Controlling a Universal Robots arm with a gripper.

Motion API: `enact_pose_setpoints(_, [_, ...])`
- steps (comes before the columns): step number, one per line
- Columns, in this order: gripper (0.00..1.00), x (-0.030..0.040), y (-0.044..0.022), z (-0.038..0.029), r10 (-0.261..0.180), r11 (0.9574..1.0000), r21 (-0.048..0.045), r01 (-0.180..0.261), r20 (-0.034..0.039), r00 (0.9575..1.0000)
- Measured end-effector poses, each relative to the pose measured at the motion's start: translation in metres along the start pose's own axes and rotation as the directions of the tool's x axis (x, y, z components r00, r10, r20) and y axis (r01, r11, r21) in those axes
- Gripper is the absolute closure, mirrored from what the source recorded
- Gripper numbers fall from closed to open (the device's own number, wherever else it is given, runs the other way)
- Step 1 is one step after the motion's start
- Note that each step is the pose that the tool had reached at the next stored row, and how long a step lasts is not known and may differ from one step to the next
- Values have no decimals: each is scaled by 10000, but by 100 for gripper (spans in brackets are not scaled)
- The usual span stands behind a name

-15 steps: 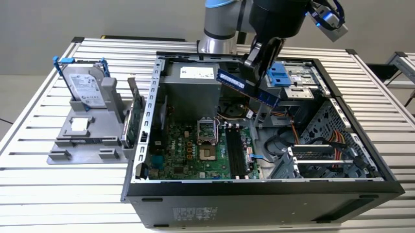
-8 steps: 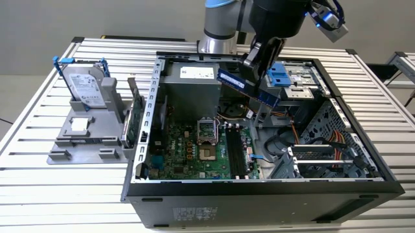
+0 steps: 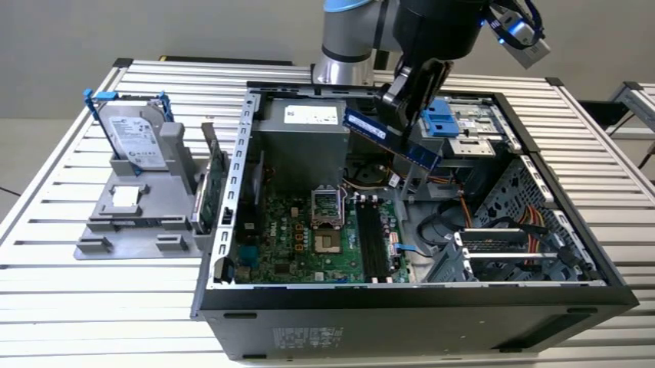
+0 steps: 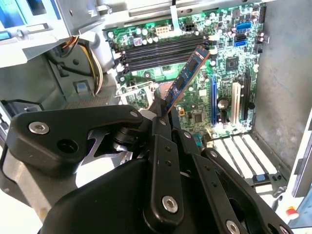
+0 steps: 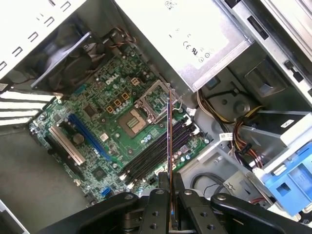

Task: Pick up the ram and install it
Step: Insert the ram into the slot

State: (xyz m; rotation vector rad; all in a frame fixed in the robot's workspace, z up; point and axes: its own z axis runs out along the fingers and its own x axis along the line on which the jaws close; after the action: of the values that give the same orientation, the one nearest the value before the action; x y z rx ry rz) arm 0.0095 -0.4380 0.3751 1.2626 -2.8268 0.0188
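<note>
- One black gripper (image 3: 406,123) hangs in the air above the green motherboard (image 3: 307,238). Its two fingers are squeezed tight on the ram (image 3: 366,125).
- The ram is a long, thin, dark blue stick. In both wrist views a long part of it sticks out past the fingertips and points down toward the motherboard.
- In the exterior view the ram is tilted, with one end higher than the other. It is high over the motherboard and does not touch it.
- In the first wrist view the ram shows edge on, like a thin line. It crosses in front of the long black slots (image 5: 151,156) on the motherboard. It is not in a slot yet.
- A silver socket (image 5: 134,122) sits on the motherboard, just beside the slots.
- A big grey power box (image 3: 302,130) sits at the far end of the motherboard, and the ram's high end is near it.
- Orange, yellow and black wires (image 5: 243,131) lie beside the motherboard, on the side where the slots are.
- The motherboard lies flat in the bottom of an open black computer case (image 3: 409,314).
- A green card (image 3: 210,192) stands on its edge outside the case, toward the exterior view's left of the motherboard.
- Farther that way from the motherboard, a silver hard drive (image 3: 133,134) with blue clips stands in a grey holder (image 3: 133,222).
- All of it rests on a table (image 3: 61,291) made of pale metal strips.
</note>
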Motion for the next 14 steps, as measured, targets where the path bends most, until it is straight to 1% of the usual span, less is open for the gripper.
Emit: enact_pose_setpoints(14, [100, 0, 0, 0, 521, 9986, -24, -521, 3, 9986])
